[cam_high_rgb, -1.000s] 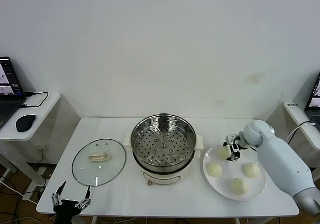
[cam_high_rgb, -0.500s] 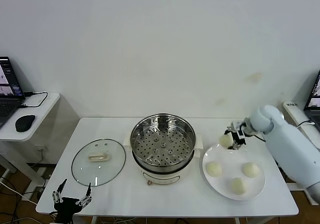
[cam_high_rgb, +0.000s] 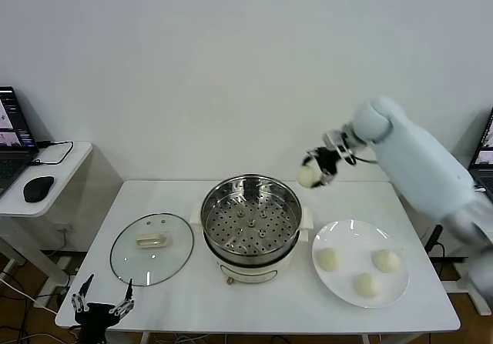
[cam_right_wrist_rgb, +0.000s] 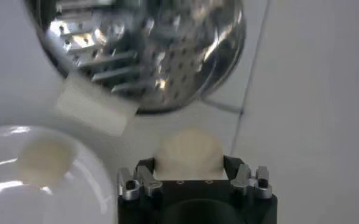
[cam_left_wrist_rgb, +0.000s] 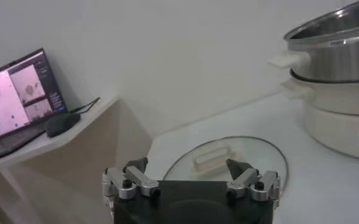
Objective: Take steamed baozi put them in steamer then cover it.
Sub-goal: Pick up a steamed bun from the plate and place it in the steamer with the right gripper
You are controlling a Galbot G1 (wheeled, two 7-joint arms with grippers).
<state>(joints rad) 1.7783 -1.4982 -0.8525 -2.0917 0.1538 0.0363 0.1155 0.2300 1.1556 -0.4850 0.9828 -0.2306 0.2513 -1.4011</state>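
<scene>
My right gripper (cam_high_rgb: 317,167) is shut on one cream-white baozi (cam_high_rgb: 307,175) and holds it in the air just right of the steamer's (cam_high_rgb: 252,219) far rim. In the right wrist view the baozi (cam_right_wrist_rgb: 189,151) sits between the jaws, with the steamer (cam_right_wrist_rgb: 149,49) beyond. Three baozi (cam_high_rgb: 330,259) (cam_high_rgb: 387,260) (cam_high_rgb: 367,285) lie on the white plate (cam_high_rgb: 347,236). The steamer's perforated tray is bare. The glass cover (cam_high_rgb: 152,247) lies flat on the table left of the steamer. My left gripper (cam_high_rgb: 100,307) is open and empty at the table's front left edge, near the cover (cam_left_wrist_rgb: 225,163).
A side table at the left holds a laptop (cam_high_rgb: 11,140) and a mouse (cam_high_rgb: 38,188). Another laptop (cam_high_rgb: 485,148) shows at the right edge. The white table (cam_high_rgb: 254,305) has bare room along its front.
My right gripper lifted one baozi off the plate and carried it up and to the left, towards the steamer. The left gripper barely moved.
</scene>
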